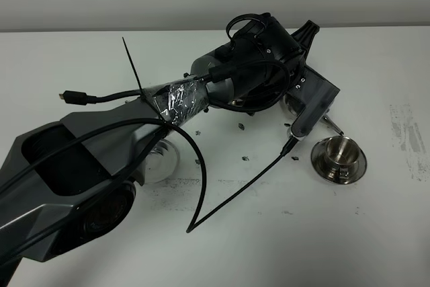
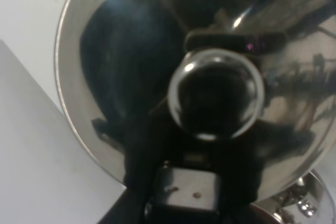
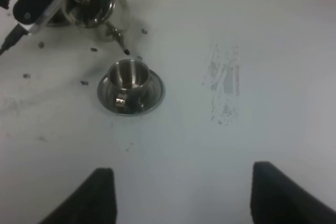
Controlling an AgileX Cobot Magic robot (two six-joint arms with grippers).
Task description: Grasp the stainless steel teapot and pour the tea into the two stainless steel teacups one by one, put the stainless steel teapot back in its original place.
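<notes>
Stainless steel teapot, shiny, rounded and knob-lidded, shows at upper left of the right wrist view, spout tip just beside a small shiny steel teacup on a round saucer. Left hand is clamped shut, apparently on the pot; contact is hidden. Right hand gapes open, empty. Tipping with the spout short of the rim would likely spill tea onto the white table.

My white table, scuffed and speckled.
I see one saucer carrying a teacup; dark specks lie beside it.
</notes>
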